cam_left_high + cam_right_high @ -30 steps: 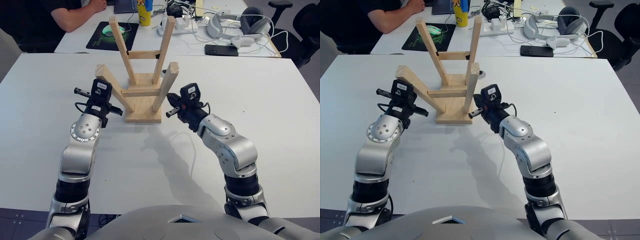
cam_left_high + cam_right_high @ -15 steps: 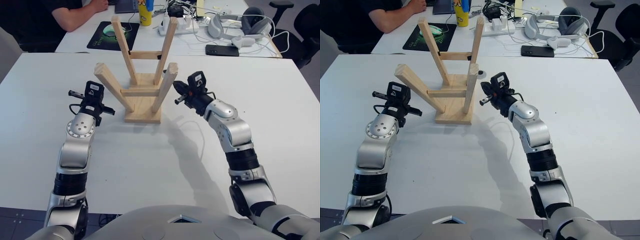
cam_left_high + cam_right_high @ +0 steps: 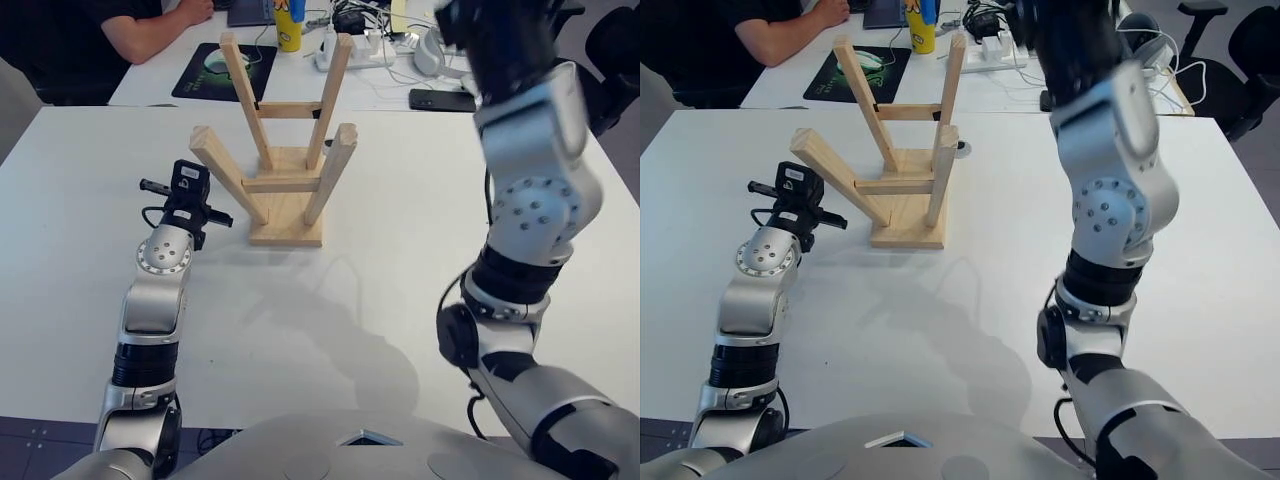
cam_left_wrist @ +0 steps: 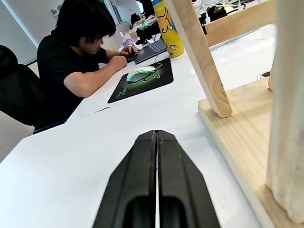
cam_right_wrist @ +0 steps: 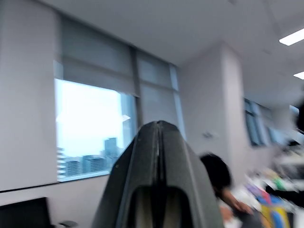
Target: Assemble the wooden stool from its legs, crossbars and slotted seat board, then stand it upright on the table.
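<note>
Tabletop, white [image 3: 330, 330]: we log its near half as bare surface between our two arms.

Left gripper [image 3: 187, 196]: low over the table at our left, near the stool. In the left wrist view its two fingers [image 4: 142, 156] are pressed together along one seam, holding nothing. We cannot tell whether it touches the wood.

Stool [image 3: 284, 184]: mid-table, assembled and upside down. The seat board [image 3: 287, 228] lies flat on the table, four legs [image 3: 240, 95] splay upward, and two crossbars [image 3: 290, 108] join them, one high at the far pair and one lower at the near pair. It is not yet upright.

Right arm [image 3: 535, 150]: stands tall at our right and blocks part of the desk behind. The right gripper [image 5: 159, 126] is up high, fingers closed flat against each other and empty, aimed at a window [image 5: 88, 142] and the ceiling.

Second desk [image 3: 150, 85], butted against the far edge of the table. On it we count:
- a dark mouse pad [image 3: 195, 80] carrying a green-lit mouse [image 3: 218, 61]
- a yellow bottle [image 3: 289, 28]
- a white power strip [image 3: 358, 55] with cables
- a black phone [image 3: 441, 100]
- a white headset [image 3: 432, 52], partly hidden by the arm

Office chair [image 3: 612, 40]: far right, beyond both tables.
</note>
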Robot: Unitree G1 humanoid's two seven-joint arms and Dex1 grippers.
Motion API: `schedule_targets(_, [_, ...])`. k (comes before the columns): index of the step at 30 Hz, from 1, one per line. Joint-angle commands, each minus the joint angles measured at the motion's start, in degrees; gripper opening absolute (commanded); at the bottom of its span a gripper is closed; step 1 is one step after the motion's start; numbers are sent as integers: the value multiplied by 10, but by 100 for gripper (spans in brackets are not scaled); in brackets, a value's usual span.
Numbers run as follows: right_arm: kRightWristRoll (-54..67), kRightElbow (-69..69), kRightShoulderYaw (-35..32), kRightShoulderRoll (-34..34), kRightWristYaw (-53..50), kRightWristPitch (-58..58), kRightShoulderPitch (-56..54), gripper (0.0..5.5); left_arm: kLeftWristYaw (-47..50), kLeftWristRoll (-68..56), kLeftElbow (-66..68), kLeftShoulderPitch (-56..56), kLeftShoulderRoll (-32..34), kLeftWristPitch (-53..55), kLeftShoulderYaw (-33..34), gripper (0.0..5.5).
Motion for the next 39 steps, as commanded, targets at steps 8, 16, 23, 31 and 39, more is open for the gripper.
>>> schedule_targets(8, [-50,3,21,-19,-19,-28,-12,0,-3,3,2,-6,-10,-1,-6,4])
schedule_targets(16, [-4,101,218,-34,-3,271,255,0,0,0,-5,-3,-24,1,-13,4])
schedule_targets(23, [-50,66,101,-19,0,77,112,0,10,4,-16,15,-38,3,-15,4])
schedule_targets(31, [-76,-17,58,-30,-12,-9,15,0,10,4,-19,18,-38,5,-15,4])
schedule_targets(39, [-175,234,55,-92,36,-45,125,0,8,1,-21,20,-39,5,-14,4])
